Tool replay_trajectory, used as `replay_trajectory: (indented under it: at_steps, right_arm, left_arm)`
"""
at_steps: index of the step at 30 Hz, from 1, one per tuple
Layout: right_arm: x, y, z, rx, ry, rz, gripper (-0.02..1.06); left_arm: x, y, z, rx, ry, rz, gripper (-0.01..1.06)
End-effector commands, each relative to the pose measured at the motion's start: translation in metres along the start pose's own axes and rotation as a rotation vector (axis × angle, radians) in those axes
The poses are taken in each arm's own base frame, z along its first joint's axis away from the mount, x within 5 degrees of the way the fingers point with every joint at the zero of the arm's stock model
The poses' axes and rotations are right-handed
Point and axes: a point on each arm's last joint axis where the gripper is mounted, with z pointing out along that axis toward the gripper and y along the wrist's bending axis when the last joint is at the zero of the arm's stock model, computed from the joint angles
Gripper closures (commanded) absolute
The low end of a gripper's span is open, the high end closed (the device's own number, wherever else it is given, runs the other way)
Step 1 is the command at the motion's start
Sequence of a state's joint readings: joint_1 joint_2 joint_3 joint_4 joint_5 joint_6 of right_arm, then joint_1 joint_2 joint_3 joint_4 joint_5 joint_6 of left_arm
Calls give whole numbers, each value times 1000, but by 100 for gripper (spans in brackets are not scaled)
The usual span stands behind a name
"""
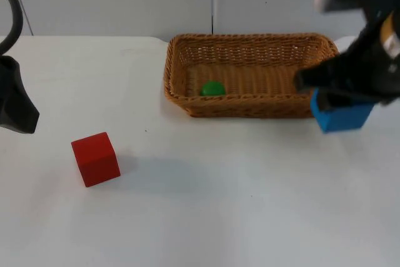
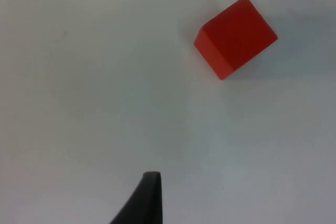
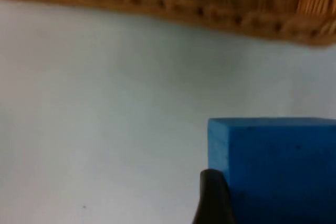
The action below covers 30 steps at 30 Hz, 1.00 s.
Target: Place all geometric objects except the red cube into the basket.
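My right end effector (image 1: 334, 101) grips the blue block (image 1: 340, 117) just outside the near right corner of the wicker basket (image 1: 178, 67), the block raised off the white surface (image 1: 219, 204). The basket's opening lies up and to the left of the block, across the near rim. A green ball (image 1: 212, 88) already rests inside. My left end effector (image 1: 15, 101) waits at the far left, its state impossible to judge, near the red cube (image 1: 95, 158), which stays out.
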State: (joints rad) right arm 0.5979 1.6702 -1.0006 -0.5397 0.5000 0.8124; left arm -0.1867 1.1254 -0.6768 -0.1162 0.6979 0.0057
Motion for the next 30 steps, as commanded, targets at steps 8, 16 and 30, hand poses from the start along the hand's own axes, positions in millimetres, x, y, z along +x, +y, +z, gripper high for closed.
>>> replay_trajectory:
  at_steps: [8,16,30]
  right_arm:
    - [-7,-4,-37,-36,-43,-63,104]
    - [-15,-4,-33,-39,-57,-133,104]
    - [-106,2,57,-34,-99,-96,104]
  left_arm:
    - [2,0,-1,-2,-1,-5,0]
    - [1,0,-1,-2,-4,-5,0]
    - [1,0,-1,-1,-10,-6,0]
